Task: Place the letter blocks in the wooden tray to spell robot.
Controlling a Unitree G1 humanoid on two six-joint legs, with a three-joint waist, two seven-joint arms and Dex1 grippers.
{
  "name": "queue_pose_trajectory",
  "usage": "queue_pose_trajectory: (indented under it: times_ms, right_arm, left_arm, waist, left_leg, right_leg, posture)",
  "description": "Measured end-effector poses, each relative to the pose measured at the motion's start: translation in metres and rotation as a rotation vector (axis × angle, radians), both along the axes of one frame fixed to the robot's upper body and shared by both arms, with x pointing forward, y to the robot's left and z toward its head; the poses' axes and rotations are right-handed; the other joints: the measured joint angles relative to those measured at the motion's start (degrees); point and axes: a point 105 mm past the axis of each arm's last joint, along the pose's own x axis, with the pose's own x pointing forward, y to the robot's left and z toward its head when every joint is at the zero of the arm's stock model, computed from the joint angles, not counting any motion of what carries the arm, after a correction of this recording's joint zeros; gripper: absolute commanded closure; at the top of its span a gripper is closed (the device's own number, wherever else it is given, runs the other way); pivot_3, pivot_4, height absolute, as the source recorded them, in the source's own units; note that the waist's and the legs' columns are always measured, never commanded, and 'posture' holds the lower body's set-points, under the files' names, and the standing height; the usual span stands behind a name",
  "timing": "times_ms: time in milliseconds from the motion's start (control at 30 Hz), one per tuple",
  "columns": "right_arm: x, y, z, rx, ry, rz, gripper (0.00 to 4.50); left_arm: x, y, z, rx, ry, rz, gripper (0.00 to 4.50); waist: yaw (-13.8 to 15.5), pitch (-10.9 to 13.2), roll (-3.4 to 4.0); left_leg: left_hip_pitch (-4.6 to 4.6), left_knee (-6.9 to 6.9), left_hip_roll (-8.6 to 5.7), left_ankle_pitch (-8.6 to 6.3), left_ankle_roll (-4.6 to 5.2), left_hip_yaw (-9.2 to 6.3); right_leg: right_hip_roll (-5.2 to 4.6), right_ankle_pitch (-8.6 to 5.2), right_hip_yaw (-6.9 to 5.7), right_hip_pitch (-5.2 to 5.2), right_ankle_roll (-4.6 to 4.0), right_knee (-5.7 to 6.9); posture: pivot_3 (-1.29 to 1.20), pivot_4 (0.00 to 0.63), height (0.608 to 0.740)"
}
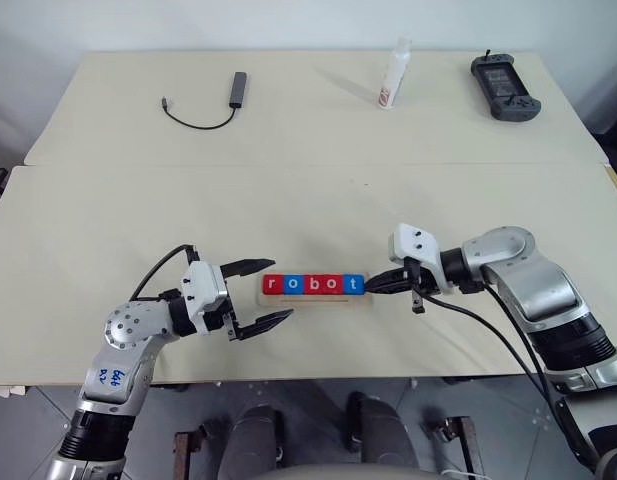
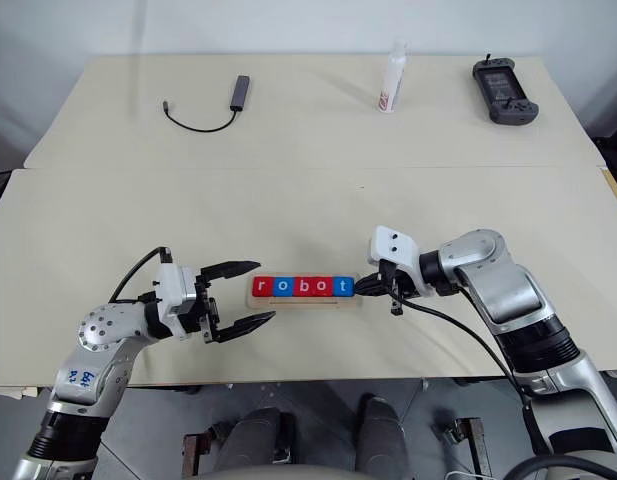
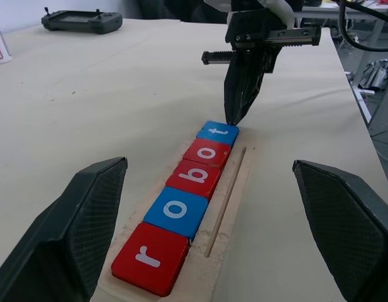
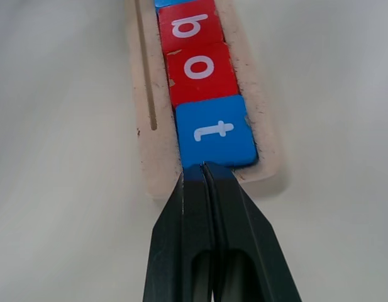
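Observation:
The letter blocks [image 1: 314, 285] lie in a row in the wooden tray [image 1: 318, 299], reading r, o, b, o, t from left to right: red, blue, red, red, blue. My right gripper [image 1: 374, 284] is shut, holding nothing, its tips against the outer edge of the blue t block [image 4: 216, 133] at the tray's right end. My left gripper [image 1: 271, 291] stands open just left of the tray, its fingers [image 3: 61, 226] spread wide on either side of the red r block [image 3: 149, 258] without touching it.
At the back of the table lie a black cable with an adapter [image 1: 213, 103], a white bottle [image 1: 393, 75] and a black handheld controller [image 1: 505, 87]. A seam [image 1: 308, 165] runs across between the two table tops.

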Motion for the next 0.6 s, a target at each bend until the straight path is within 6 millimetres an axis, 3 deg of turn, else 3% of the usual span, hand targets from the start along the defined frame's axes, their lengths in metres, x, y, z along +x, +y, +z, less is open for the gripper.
queue_pose_trajectory:
  times_ms: [200,233,333,467,600]
  right_arm:
    - [-0.001,-0.003,0.005,0.003,-0.027,0.003,4.47]
    - [0.000,-0.007,0.009,0.013,-0.052,-0.009,4.31]
    - [0.001,-0.024,0.023,0.079,-0.110,-0.078,3.53]
    - [-0.018,-0.052,0.018,0.164,-0.185,-0.093,2.15]
    - [-0.037,-0.067,0.031,0.358,-0.302,-0.087,0.69]
  left_arm:
    - [-0.002,-0.001,0.002,0.000,-0.008,0.000,0.00]
    - [-0.002,0.000,0.001,0.002,-0.005,0.002,0.00]
    - [-0.002,0.009,0.002,0.020,-0.005,0.025,0.00]
    - [-0.002,0.030,0.003,0.058,-0.003,0.079,0.00]
    - [-0.002,0.051,0.005,0.080,0.006,0.121,0.00]
  waist:
    - [0.09,0.00,0.00]
    - [0.15,0.00,0.00]
    - [0.13,0.00,-0.01]
    - [0.32,0.00,-0.02]
    - [0.13,0.00,-0.01]
  left_leg:
    - [-0.01,0.00,0.00,0.00,0.00,-0.01]
    - [-0.02,0.00,0.00,0.00,0.00,-0.01]
    - [-0.01,0.00,0.00,0.00,0.00,-0.02]
    - [-0.01,-0.11,-0.02,-0.01,0.00,0.03]
    - [0.10,-0.12,-0.01,-0.01,0.00,0.07]
  right_leg:
    - [0.00,0.00,0.00,0.00,0.00,0.00]
    - [0.00,0.00,0.00,0.00,0.00,-0.01]
    - [0.00,0.00,-0.01,0.00,0.00,-0.01]
    - [0.00,0.00,-0.01,0.00,0.00,-0.08]
    - [0.01,0.00,0.04,0.05,0.00,-0.04]
  posture:
    - [0.00,0.150,0.740]
    - [0.00,0.150,0.740]
    - [0.00,0.150,0.740]
    - [0.00,0.150,0.740]
    - [0.00,0.150,0.740]
